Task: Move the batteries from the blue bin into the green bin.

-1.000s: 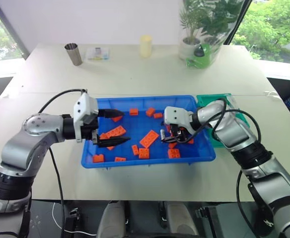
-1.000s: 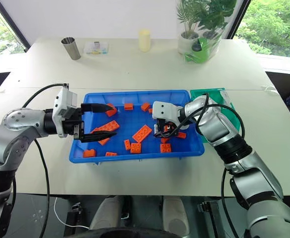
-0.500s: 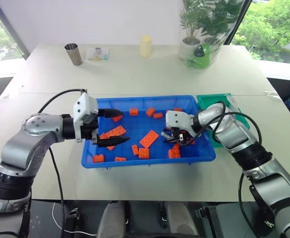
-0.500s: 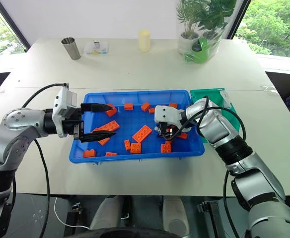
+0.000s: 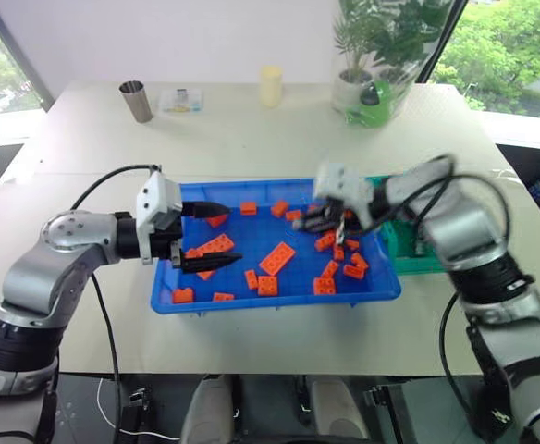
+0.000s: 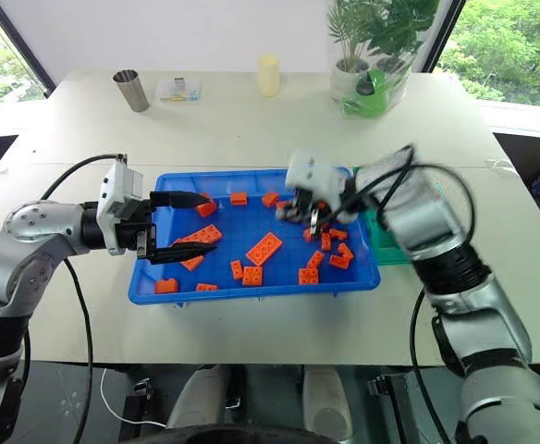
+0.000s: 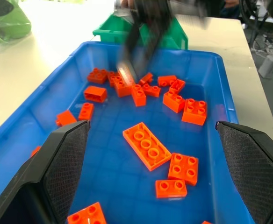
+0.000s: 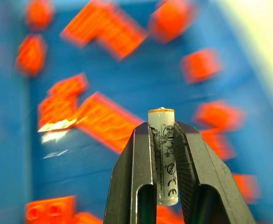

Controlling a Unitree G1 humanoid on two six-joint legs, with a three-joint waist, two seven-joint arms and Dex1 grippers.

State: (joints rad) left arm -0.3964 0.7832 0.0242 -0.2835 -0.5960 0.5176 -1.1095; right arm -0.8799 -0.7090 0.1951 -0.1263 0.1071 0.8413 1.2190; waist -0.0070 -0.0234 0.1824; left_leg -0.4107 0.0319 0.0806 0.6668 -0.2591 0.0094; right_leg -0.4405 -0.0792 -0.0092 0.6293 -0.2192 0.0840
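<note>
Battery (image 8: pixel 163 156) pinched upright between the right gripper's (image 8: pixel 162 140) fingers above the blue bin (image 5: pixel 279 297) of orange bricks (image 5: pixel 277 258), not yet carried to the green bin (image 5: pixel 409 250); left gripper (image 5: pixel 205 237) hangs with fingers wide over the bin's left end.

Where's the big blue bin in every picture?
Left eye view: blue bin in the middle.
Right eye view: in the middle again.
Left wrist view: its wall and floor stretch away.
Right wrist view: its floor lies behind the held battery.
Shared landmark: orange bricks inside it.
</note>
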